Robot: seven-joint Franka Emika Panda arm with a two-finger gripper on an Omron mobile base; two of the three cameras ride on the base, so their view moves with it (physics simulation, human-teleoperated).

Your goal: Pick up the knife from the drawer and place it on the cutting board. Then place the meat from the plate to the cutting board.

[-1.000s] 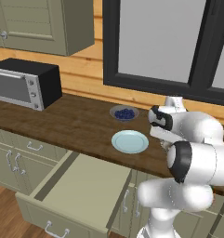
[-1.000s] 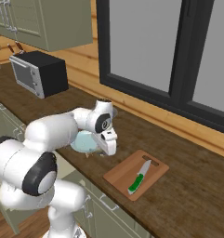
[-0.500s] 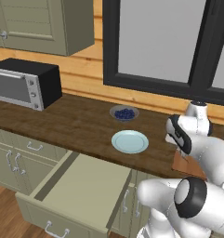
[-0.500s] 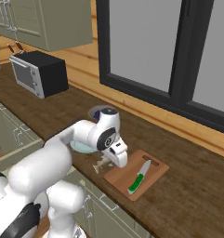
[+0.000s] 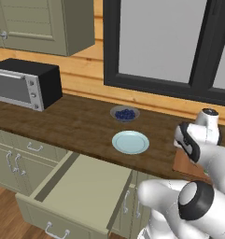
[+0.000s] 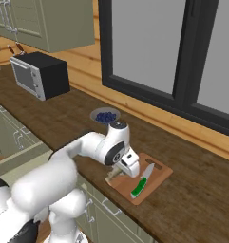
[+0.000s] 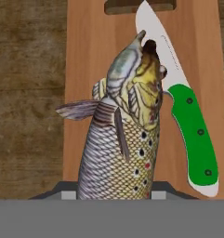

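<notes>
Grips, in the claw [image 6: 119,172], the meat [image 7: 122,139], an elongated scaly tan-brown piece shaped like a fish. Jaws narrow, pressed on its two sides around the middle of the body, with the head end pointing away from the hand.

Hangs above the flat rectangular light-brown wooden cutting board [image 7: 85,56], over the half that lies nearer to the robot in the right base view. Not possible to tell whether the head end touches the wood or is just above it.

On the relation that matters for the coming move:
- Directly under the claw, bare wood of the cutting board [image 6: 159,174]; no sideways travel needed, in my judgement, only lowering and opening.
- Just beside the meat, on the right in the hand view, the small knife with bright green handle and short grey blade [image 7: 178,97], lying flat on the board.
- Long axis of the meat nearly parallel to the long axis of the knife [image 6: 141,180] and to the long side of the board, with the slot end ahead of the head.
- Close to the blade near the head, perhaps overlapping it in this view; better to release a little away from the knife, toward the free left side.

Well apart from here, the round pale blue plate [image 5: 130,141] on the dark brown wooden tabletop [image 5: 76,126], with nothing on it. Below it, the wide sage-green drawer [image 5: 81,191], pulled open.
</notes>
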